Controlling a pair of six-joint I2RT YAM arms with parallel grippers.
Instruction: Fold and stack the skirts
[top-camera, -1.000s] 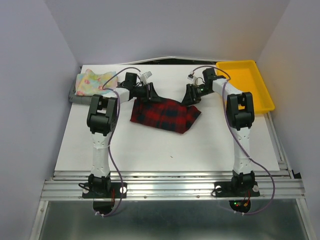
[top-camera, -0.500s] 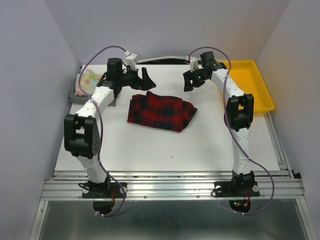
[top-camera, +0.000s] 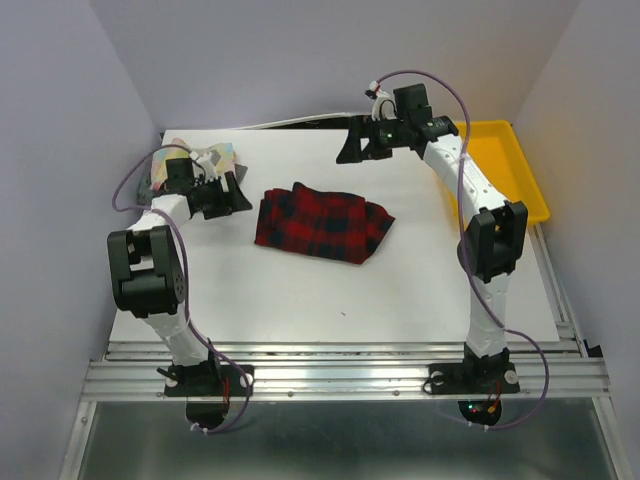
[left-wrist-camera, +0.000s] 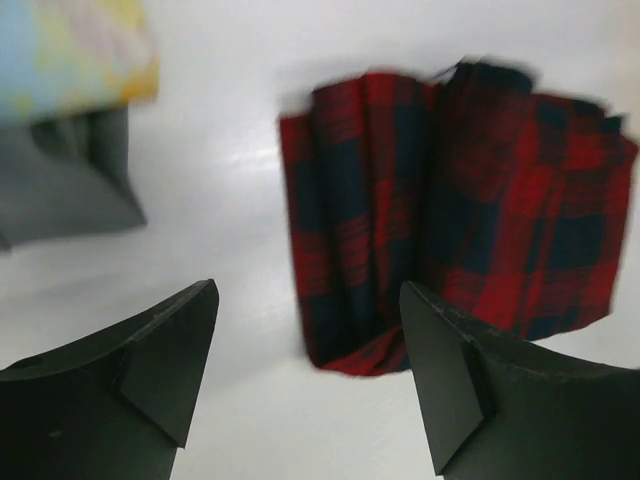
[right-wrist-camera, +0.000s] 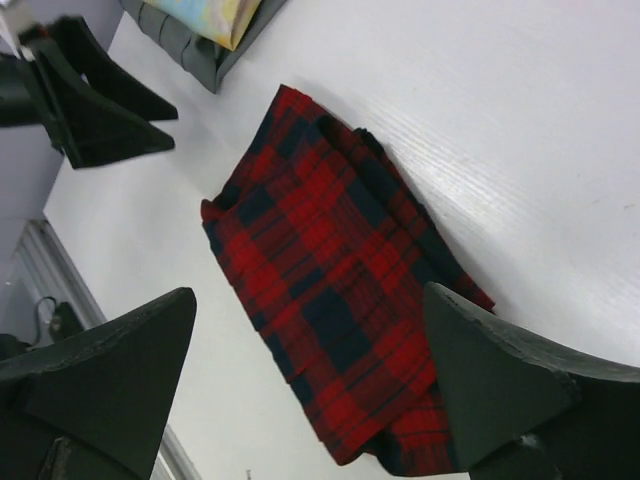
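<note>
A: Where is the red-and-dark plaid cloth skirt (top-camera: 322, 222) now?

B: Flat on the white bench (top-camera: 400, 290), about mid-way across and towards the far side, folded into a compact block. Nothing is touching it.

A: A second ago both arms were down at its far edge, weren't they?

B: Yes. Since then both have let go and pulled off. The left pincer (top-camera: 226, 194) has swung away to the left and sits just beside the stack there. Its jaws are wide and hold nothing.

A: What's in the stack?

B: The pastel floral skirt (left-wrist-camera: 70, 50) lying on the plain grey pleated skirt (left-wrist-camera: 70, 190), at the bench's far-left corner.

A: And the right arm?

B: The right pincer (top-camera: 362, 148) has lifted and reached to the far side, above the bench beyond the plaid skirt. It too is spread wide and empty. The yellow plastic tray (top-camera: 530, 190) stays at the far right.
</note>
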